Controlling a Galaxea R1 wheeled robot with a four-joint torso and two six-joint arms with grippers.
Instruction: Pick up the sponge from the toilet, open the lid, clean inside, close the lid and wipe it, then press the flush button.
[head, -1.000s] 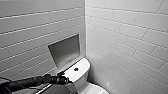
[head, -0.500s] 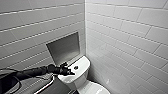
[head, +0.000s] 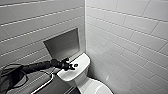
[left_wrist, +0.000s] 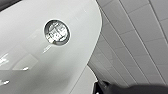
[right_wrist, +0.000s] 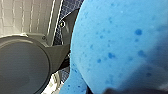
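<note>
My left gripper (head: 71, 66) over toilet (head: 82, 62) tank top, near round flush button (left_wrist: 57, 32); finger spread, cannot tell. Right gripper (right_wrist: 130, 90) clamps blue sponge (right_wrist: 120, 45).

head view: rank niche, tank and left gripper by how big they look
1. niche, largest, though only slightly ahead
2. tank, close to the niche
3. left gripper, clearly smallest, over the tank top
</note>
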